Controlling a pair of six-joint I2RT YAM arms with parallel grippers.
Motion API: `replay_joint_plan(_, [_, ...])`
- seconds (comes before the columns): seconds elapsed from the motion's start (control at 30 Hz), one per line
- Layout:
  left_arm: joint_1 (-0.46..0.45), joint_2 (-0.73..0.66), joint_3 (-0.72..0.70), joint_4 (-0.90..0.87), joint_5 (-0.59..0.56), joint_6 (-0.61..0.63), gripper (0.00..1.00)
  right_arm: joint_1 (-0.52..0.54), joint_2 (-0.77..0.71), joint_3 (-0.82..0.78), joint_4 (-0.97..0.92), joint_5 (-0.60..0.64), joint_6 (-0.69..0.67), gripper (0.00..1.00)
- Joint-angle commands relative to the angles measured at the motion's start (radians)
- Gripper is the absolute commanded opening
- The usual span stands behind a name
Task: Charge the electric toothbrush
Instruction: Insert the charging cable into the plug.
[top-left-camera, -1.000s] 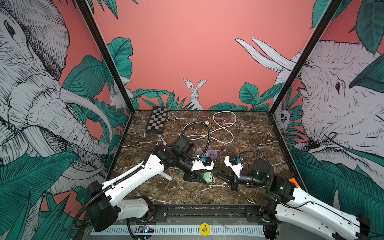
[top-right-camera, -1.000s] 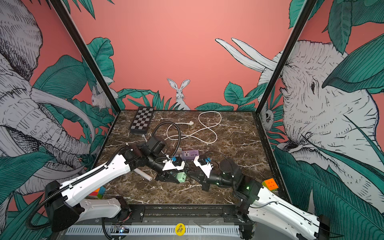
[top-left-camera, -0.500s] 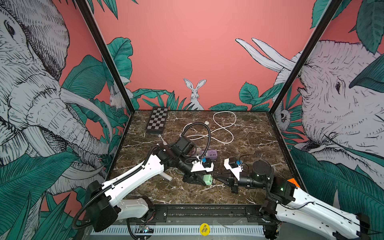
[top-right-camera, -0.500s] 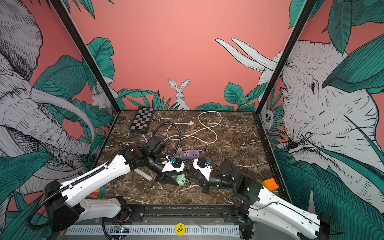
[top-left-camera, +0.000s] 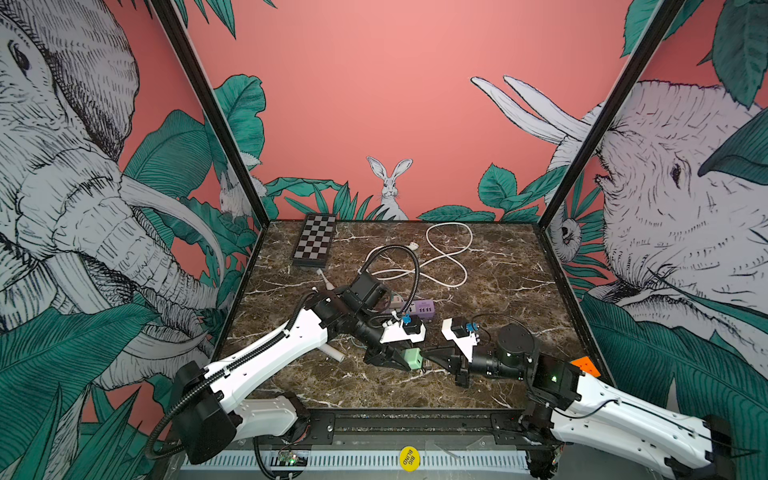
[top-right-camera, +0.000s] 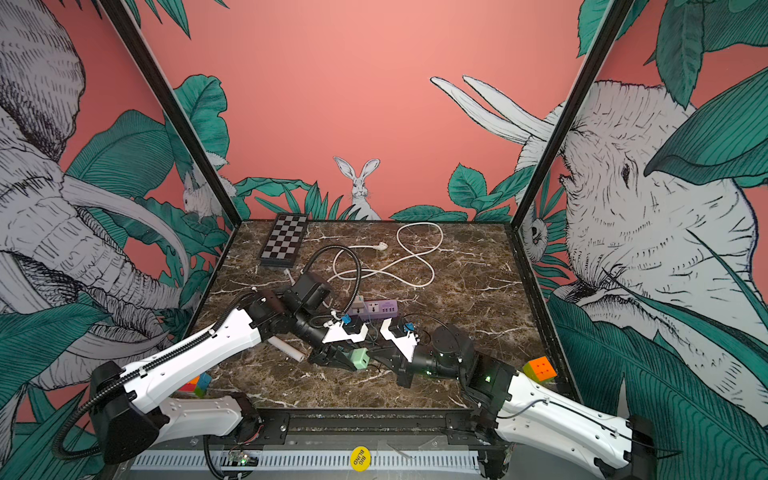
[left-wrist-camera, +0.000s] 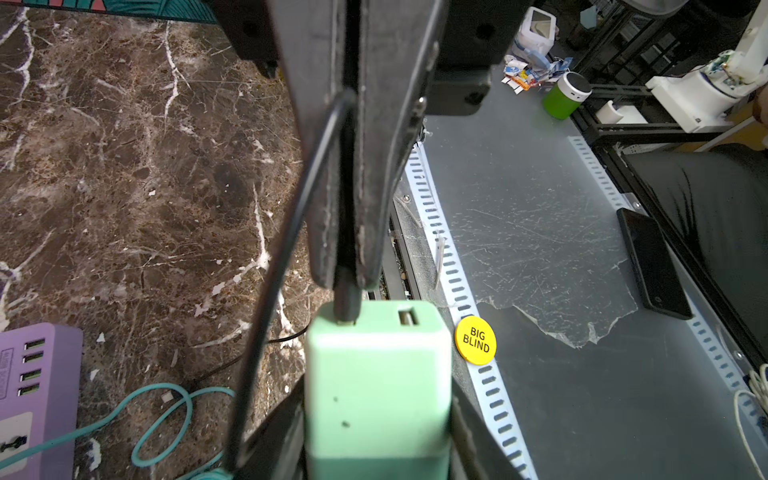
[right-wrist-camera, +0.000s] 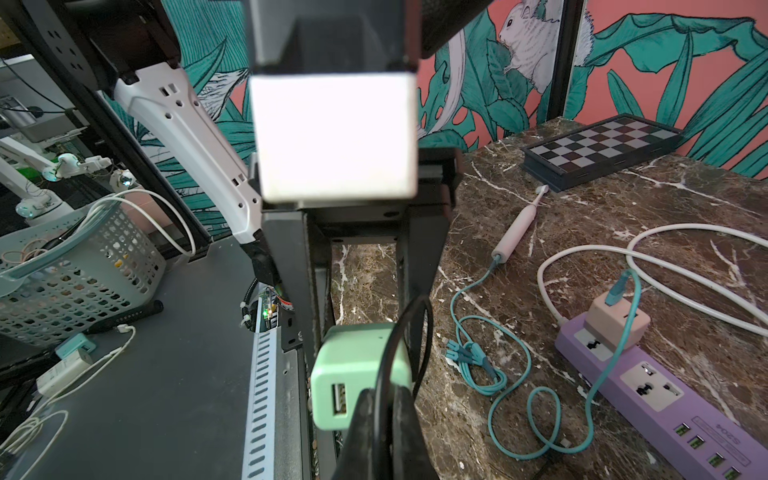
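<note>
The pink-white electric toothbrush (right-wrist-camera: 517, 226) lies on the marble near the chessboard, a teal cable (right-wrist-camera: 469, 299) in its base. In both top views my left arm covers most of the toothbrush; its head (top-left-camera: 325, 279) shows. My left gripper (left-wrist-camera: 378, 415) (top-left-camera: 409, 359) is shut on a mint green USB adapter (left-wrist-camera: 378, 386) (top-right-camera: 359, 359), held near the table's front edge. My right gripper (right-wrist-camera: 382, 395) (top-left-camera: 424, 357) is shut on a thin black cable (left-wrist-camera: 282, 257). That cable's plug (left-wrist-camera: 347, 307) sits in one port of the adapter; the other port is empty.
A purple power strip (right-wrist-camera: 665, 399) (top-left-camera: 419, 309) lies behind the grippers, carrying a pink adapter (right-wrist-camera: 617, 320) with the teal cable in it. A white cord (top-left-camera: 449, 257) loops at the back, a chessboard (top-left-camera: 314, 241) lies back left, a colour cube (top-left-camera: 584, 365) front right.
My right gripper has moved left with the black cable and closed the gap to the green adapter. The left gripper has held the adapter almost still.
</note>
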Motion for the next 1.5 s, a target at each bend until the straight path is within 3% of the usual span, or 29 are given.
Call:
replay_joint_plan(0.0, [-0.004,-0.044,0.014,0.123,0.088,0.015,0.0,0.019,-0.006,0.011,-0.051,0.033,0.004,0.0])
replay_joint_plan(0.07, [-0.002,-0.058,0.0,0.145,0.094,0.002,0.0,0.019,-0.046,0.027,-0.105,0.071,-0.015,0.0])
replay_joint_plan(0.1, [0.0,-0.063,-0.007,0.159,0.094,-0.009,0.0,0.019,-0.067,0.038,-0.139,0.102,-0.021,0.06])
replay_joint_plan(0.13, [0.002,-0.067,-0.011,0.171,0.089,-0.023,0.0,0.019,-0.088,0.047,-0.172,0.131,-0.026,0.24])
replay_joint_plan(0.23, [0.005,-0.083,-0.041,0.252,0.039,-0.096,0.0,0.019,-0.157,0.061,-0.209,0.197,0.001,0.59])
replay_joint_plan(0.3, [0.005,-0.099,-0.067,0.318,-0.013,-0.128,0.0,0.019,-0.185,0.084,-0.244,0.272,0.024,0.68])
replay_joint_plan(0.4, [0.005,-0.122,-0.137,0.512,-0.102,-0.243,0.0,0.019,-0.133,0.182,-0.374,0.368,0.077,0.69])
replay_joint_plan(0.57, [0.001,-0.104,-0.189,0.687,-0.21,-0.361,0.0,0.018,0.025,0.314,-0.465,0.35,0.277,0.73])
replay_joint_plan(0.7, [-0.02,-0.094,-0.218,0.756,-0.337,-0.383,0.0,0.017,0.08,0.363,-0.473,0.381,0.425,0.73])
replay_joint_plan(0.83, [-0.028,-0.116,-0.254,0.804,-0.357,-0.386,0.0,0.0,0.088,0.384,-0.532,0.449,0.499,0.7])
replay_joint_plan(1.13, [-0.067,-0.116,-0.266,0.799,-0.34,-0.367,0.0,-0.094,0.171,0.38,-0.424,0.298,0.542,0.53])
replay_joint_plan(1.47, [-0.076,-0.13,-0.276,0.794,-0.378,-0.348,0.0,-0.141,0.224,0.383,-0.372,0.179,0.567,0.46])
